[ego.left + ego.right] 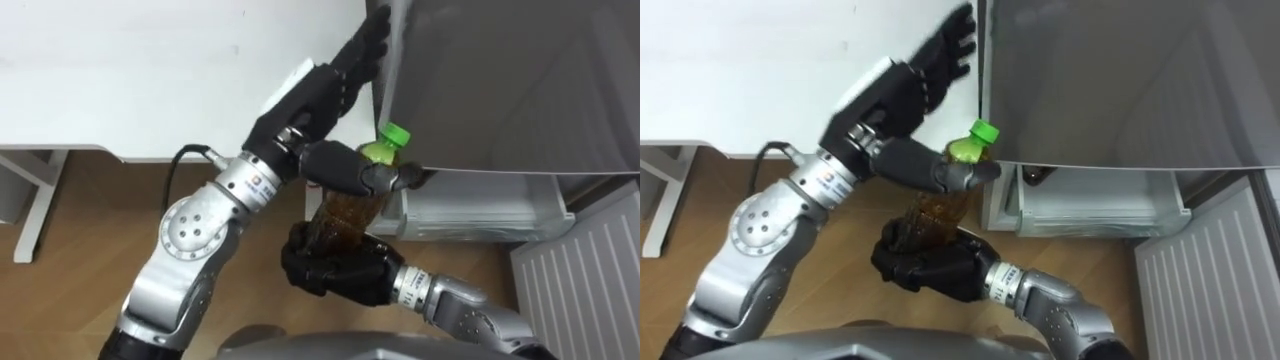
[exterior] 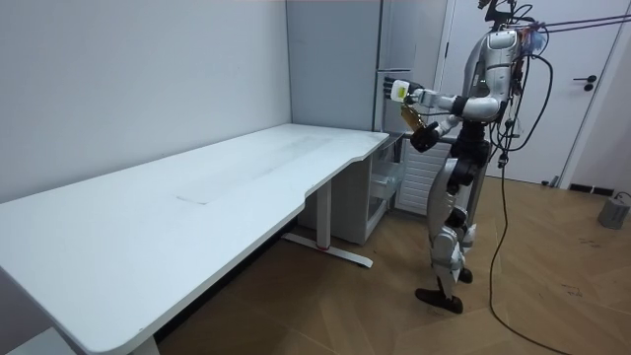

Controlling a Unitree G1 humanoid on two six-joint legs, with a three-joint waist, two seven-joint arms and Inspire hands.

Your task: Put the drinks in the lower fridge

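One bottle [image 1: 347,213], base hidden in right hand [image 1: 335,270]

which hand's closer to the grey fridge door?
Left. The left hand reaches up with straight fingers to the fridge door at its left edge; contact is unclear. The right hand is lower, curled round the base of the bottle, below the door.

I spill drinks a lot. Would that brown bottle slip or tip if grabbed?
Probably heavy: the bottle looks fairly full. Tall and smooth, it might slip or tip; the right hand wraps its base.
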